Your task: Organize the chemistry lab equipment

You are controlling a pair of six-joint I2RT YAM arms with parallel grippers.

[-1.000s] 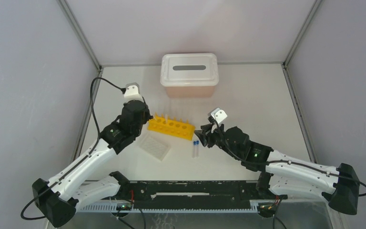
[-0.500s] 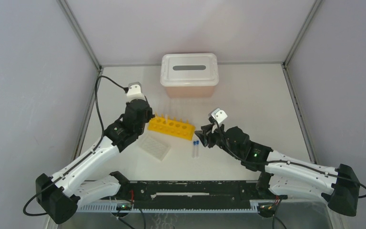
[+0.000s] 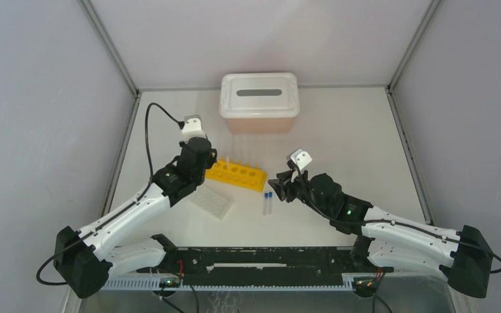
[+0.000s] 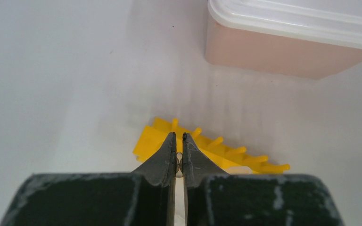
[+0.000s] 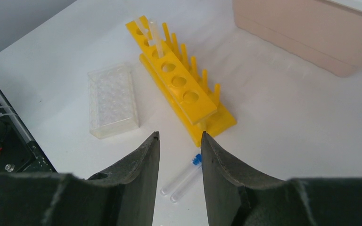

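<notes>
The left gripper [image 4: 179,137], jaws pinched shut on a clear tube, has swung right and now hovers over the left end of the yellow rack [image 3: 238,173], probably to place the tube there. Two blue-capped vials [image 5: 185,175] lie on the desk, framed by the half-open, empty right gripper [image 5: 179,141], which has not moved.

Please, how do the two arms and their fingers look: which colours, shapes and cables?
The left arm and the right arm both have white shells between black joints, and black bases. A small white camera block sits on each wrist. A thin black cable loops off the left arm. A small green light glows on the right arm. The fingers are dark, matte and tapering.
</notes>
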